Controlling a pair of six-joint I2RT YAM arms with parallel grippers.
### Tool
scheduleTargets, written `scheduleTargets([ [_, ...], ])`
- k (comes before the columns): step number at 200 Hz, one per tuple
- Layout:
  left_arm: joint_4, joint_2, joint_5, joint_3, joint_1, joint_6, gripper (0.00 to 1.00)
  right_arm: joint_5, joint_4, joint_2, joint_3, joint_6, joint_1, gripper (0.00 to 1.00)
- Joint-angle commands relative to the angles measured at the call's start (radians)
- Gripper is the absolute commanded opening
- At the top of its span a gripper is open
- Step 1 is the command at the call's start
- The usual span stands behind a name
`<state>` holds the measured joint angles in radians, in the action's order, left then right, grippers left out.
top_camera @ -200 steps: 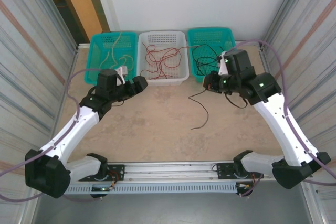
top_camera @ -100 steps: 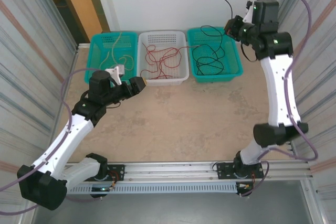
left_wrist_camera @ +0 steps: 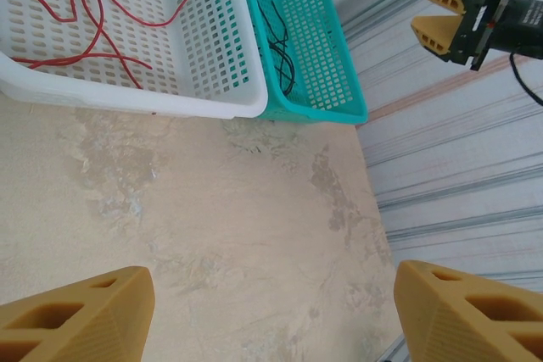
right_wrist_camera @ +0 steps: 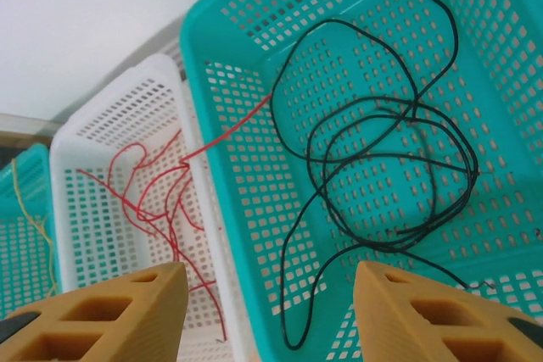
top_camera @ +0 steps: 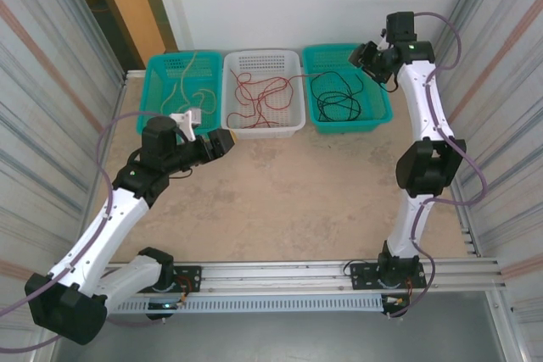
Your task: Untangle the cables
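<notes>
Since a second ago my right gripper (top_camera: 367, 55) has moved across above the mottled beige table (top_camera: 280, 201) and released the black cable (right_wrist_camera: 413, 109), which now lies in loose thin loops in the perforated right teal basket (top_camera: 383, 109). My left gripper (top_camera: 222, 142) stays parted and empty beside the white lattice basket (top_camera: 263, 130) of curly red cable (right_wrist_camera: 185, 161); the tan cable (top_camera: 185, 82) sits in the left teal basket (top_camera: 157, 64).
</notes>
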<state>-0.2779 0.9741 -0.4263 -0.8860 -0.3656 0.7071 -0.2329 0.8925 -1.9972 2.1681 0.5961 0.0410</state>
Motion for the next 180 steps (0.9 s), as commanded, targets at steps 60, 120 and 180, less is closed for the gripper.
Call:
scheduleTargets([
  [60, -0.098, 0.005, 0.053, -0.143, 0.005, -0.201, 0.82, 0.137, -0.126, 0.574, -0.529, -0.118, 0.112, 0.72],
  [120, -0.086, 0.005, 0.372, -0.157, 0.006, -0.374, 0.95, 0.259, -0.316, 1.169, -1.13, -0.131, 0.25, 0.99],
  [180, 0.398, 0.027, 0.911, 0.241, 0.006, -0.576, 0.99, 0.702, -0.548, 1.656, -1.717, 0.002, 0.237, 0.99],
])
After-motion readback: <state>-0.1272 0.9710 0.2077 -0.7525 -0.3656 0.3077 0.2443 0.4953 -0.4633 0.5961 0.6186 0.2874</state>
